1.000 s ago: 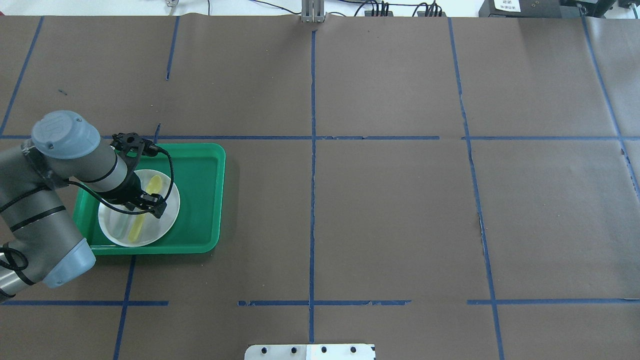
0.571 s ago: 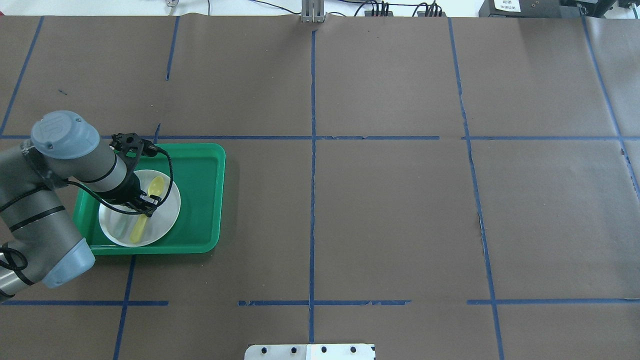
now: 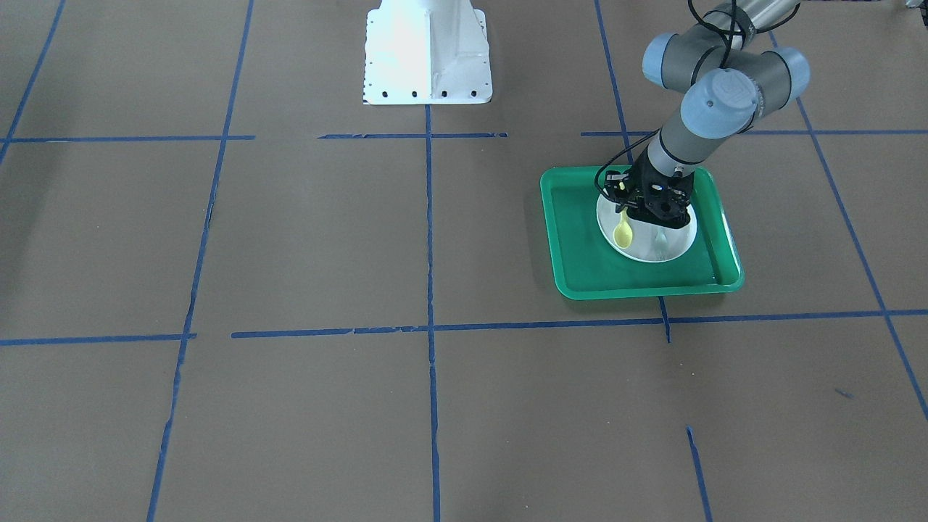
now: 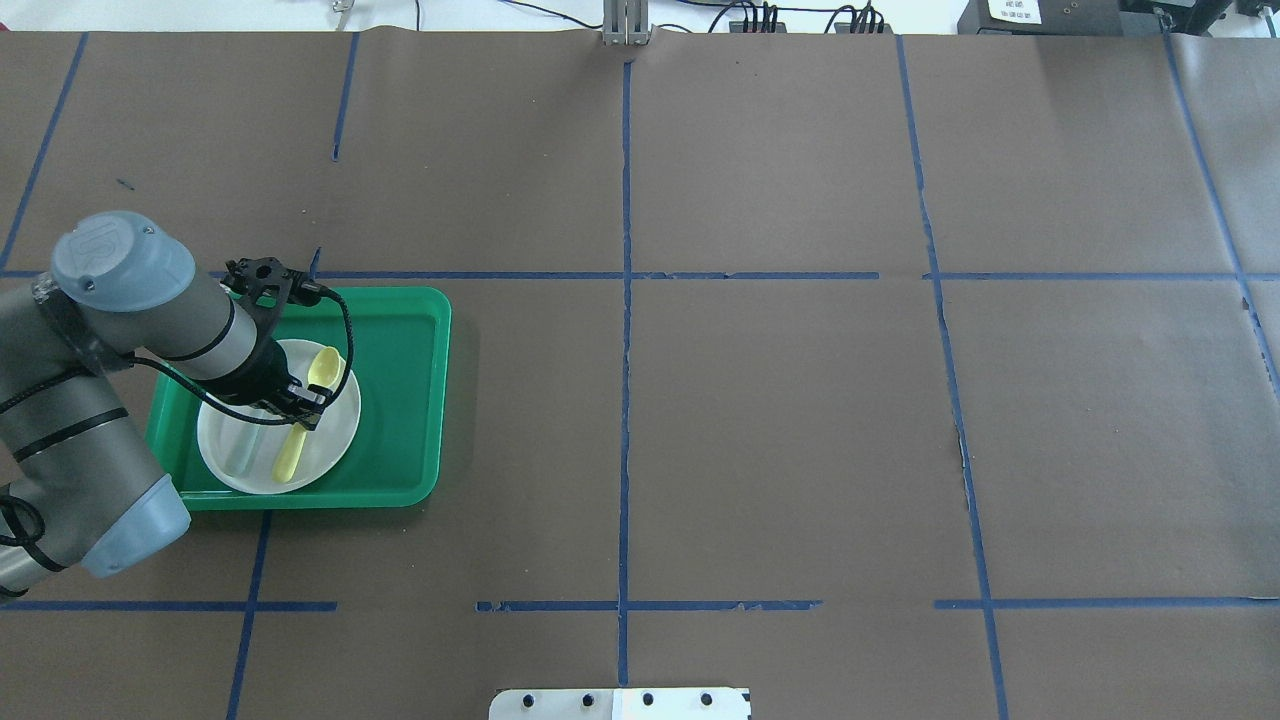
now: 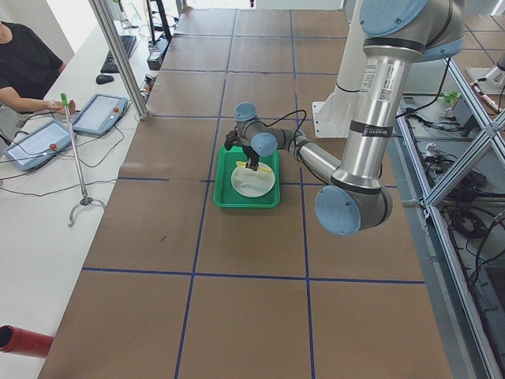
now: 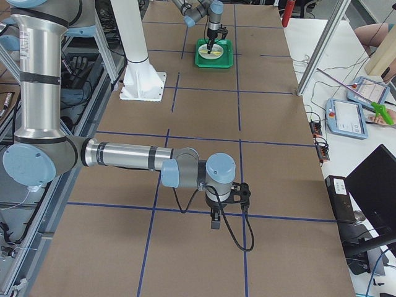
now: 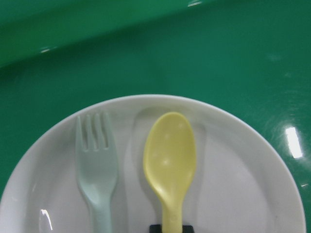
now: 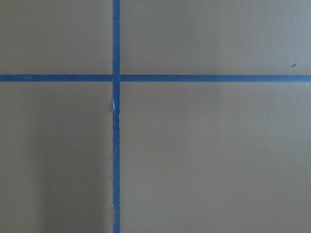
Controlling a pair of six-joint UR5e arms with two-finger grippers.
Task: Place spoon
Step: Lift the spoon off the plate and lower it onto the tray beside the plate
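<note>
The spoon [image 4: 323,367] lies over the white plate [image 4: 335,428], its bowl toward 1 o'clock and its handle toward 7 o'clock in the overhead view. The left gripper [image 4: 303,412] comes down on it from 10 o'clock, fingers pinched onto the handle just below the bowl. In the left wrist view the yellow bowl faces up and throws a soft shadow on the plate. I cannot tell whether it rests on the plate or is just above it.

At the spoon's 9 o'clock, just beside it and roughly parallel, a pale grey-green fork [image 7: 97,170] lies flat on the same plate.

The plate sits in the half of a green tray [image 4: 400,400] toward 9 o'clock. The tray's other half holds nothing but its glossy floor.

The tray rests at about 8 o'clock on a table covered in brown paper [image 4: 780,420], which blue tape lines [image 4: 625,400] divide into large rectangles. The robot's white pedestal [image 3: 426,51] stands at the table's near edge.

The right gripper [image 6: 215,218] hangs over a tape crossing, well apart from the tray, and I cannot tell how its fingers stand.

Beyond the table's far side runs a white bench with a tablet [image 5: 99,113], where a person [image 5: 24,67] is seated.
</note>
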